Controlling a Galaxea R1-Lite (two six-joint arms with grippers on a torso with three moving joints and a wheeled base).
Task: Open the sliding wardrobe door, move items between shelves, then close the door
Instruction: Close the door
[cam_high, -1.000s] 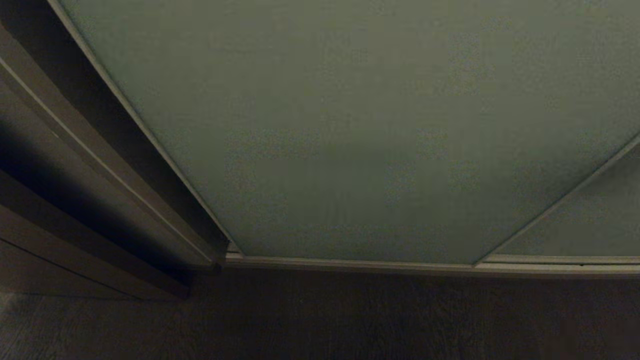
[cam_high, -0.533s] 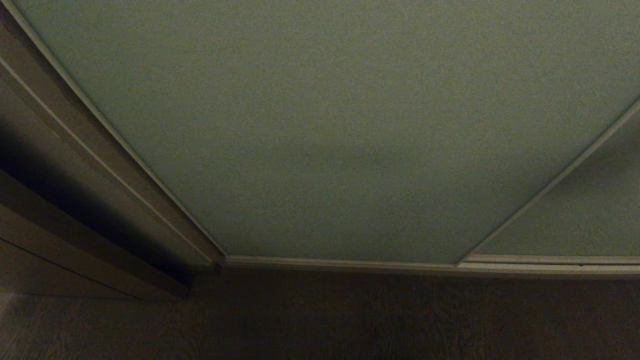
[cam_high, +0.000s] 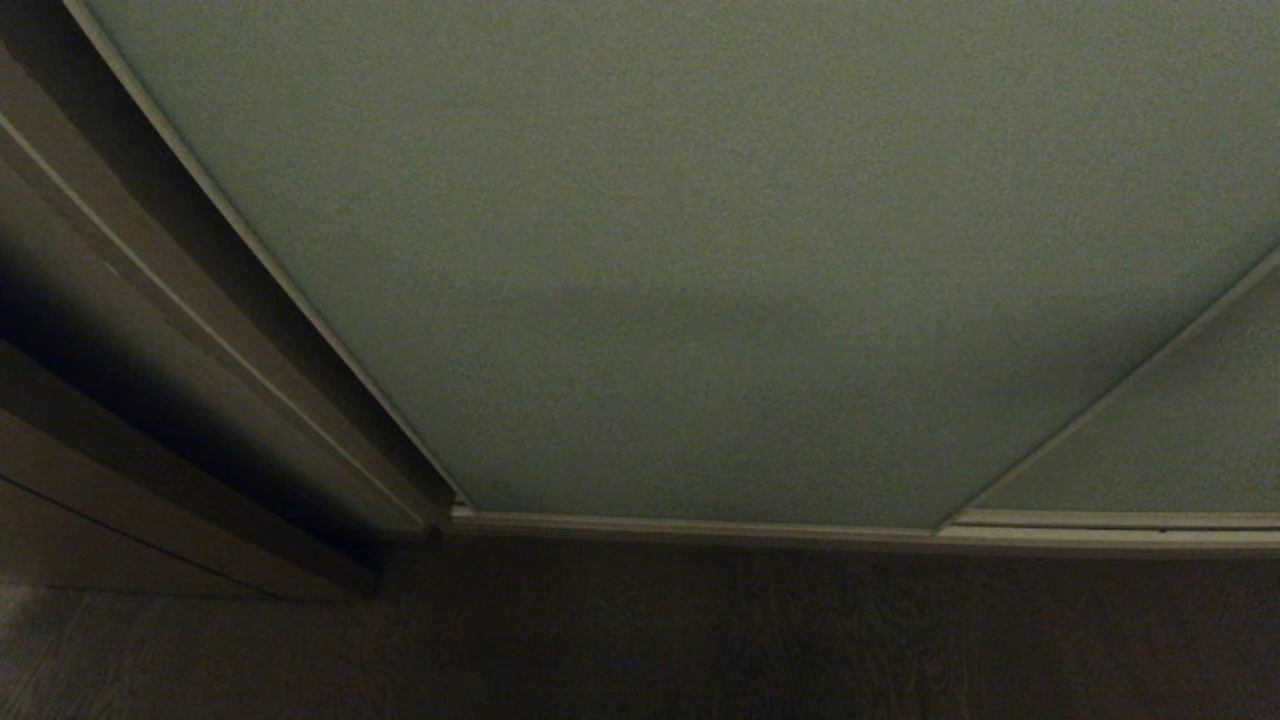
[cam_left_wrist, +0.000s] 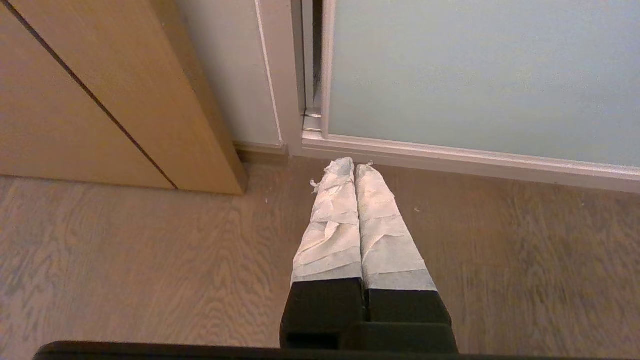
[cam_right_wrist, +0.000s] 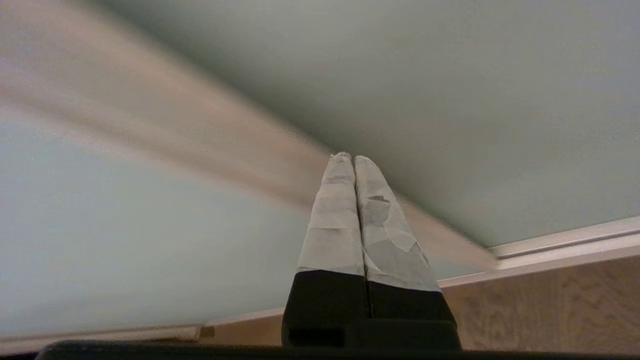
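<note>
Between the earlier head views and this one, the door's left edge sits slightly nearer, then slightly farther from the light-coloured wooden frame (cam_high: 150, 330), so a dark gap shows beside it once more. Further right, the sliding wardrobe door (cam_high: 700, 280) fills most of the head view, its long axis upright, bottom rail meeting the wood floor (cam_high: 700, 640). Low by that corner, the left gripper (cam_left_wrist: 354, 167) hangs parked over the floor, taped fingers pressed together and empty. Rightmost, the right gripper (cam_right_wrist: 347, 159), also pinched together on nothing, points at the door's far vertical edge strip, which lies just ahead of it. Being much nearer, this arm seems the one to push the panel sideways.
</note>
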